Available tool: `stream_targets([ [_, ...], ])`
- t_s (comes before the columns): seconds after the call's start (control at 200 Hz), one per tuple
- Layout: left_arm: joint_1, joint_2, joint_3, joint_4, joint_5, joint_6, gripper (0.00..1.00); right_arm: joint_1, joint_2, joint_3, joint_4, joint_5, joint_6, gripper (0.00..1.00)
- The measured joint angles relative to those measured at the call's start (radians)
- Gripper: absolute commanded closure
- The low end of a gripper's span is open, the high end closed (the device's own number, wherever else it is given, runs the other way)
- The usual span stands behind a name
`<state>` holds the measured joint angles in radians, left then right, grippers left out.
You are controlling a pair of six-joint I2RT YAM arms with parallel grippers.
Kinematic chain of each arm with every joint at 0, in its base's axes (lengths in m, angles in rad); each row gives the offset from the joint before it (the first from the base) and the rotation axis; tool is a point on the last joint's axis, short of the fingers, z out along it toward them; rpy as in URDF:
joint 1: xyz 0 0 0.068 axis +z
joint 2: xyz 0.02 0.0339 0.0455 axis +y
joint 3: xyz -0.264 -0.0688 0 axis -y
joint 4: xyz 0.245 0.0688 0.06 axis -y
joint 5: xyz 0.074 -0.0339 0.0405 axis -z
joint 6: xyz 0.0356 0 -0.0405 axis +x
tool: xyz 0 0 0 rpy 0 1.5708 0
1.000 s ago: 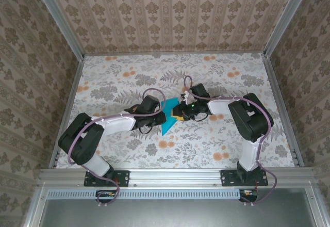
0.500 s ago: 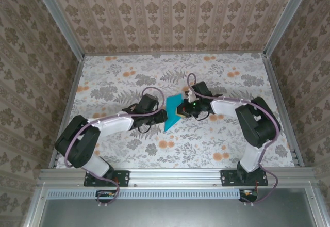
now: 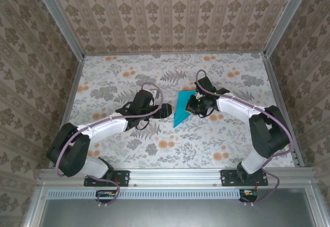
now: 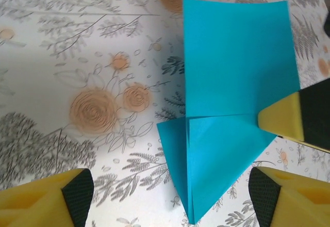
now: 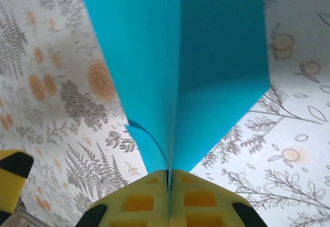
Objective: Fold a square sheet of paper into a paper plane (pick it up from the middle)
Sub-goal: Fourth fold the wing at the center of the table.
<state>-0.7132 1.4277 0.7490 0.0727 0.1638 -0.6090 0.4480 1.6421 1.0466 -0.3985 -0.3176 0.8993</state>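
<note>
At the near edge of the floral-printed tabletop (image 3: 206, 144), two black-and-white robot arms rise from a silver aluminium rail (image 3: 175, 174). The left arm (image 3: 98, 129) starts at the near-left corner and the right arm (image 3: 258, 129) at the near-right corner, and both bend in toward the middle.

The left gripper (image 3: 166, 110) (image 4: 167, 193) sits about halfway between the near and far edges, a little left of centre. Its yellow foam fingers (image 4: 46, 201) are spread wide and hold nothing, and the plane's sharp tip lies just beside them.

The teal-blue folded paper plane (image 3: 181, 108) (image 4: 232, 82) (image 5: 196, 57), kite-shaped with a centre crease, is at the middle of the tabletop. Its point faces the near edge and its broad end faces the far edge.

The right gripper (image 3: 193, 104) (image 5: 168, 178) is at the plane's right side, its yellow pads closed tight on the centre crease so the two flaps fan out beyond them. Whether the plane touches the tabletop I cannot tell.

Beyond the far edge stands a brown damask-papered wall (image 3: 170, 15).
</note>
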Motion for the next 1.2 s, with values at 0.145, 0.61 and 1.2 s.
stream_targets([
  [0.145, -0.030, 0.057, -0.017, 0.086, 0.008, 0.121, 0.13, 0.000, 0.030, 0.005, -0.026, 0.015, 0.066, 1.00],
  [0.61, -0.111, 0.172, -0.024, 0.237, -0.031, 0.333, 0.26, 0.000, 0.154, 0.137, -0.034, -0.035, 0.126, 1.00],
  [1.2, -0.118, 0.329, -0.024, 0.401, 0.013, 0.423, 0.55, -0.016, 0.160, 0.139, -0.055, -0.063, 0.164, 0.92],
])
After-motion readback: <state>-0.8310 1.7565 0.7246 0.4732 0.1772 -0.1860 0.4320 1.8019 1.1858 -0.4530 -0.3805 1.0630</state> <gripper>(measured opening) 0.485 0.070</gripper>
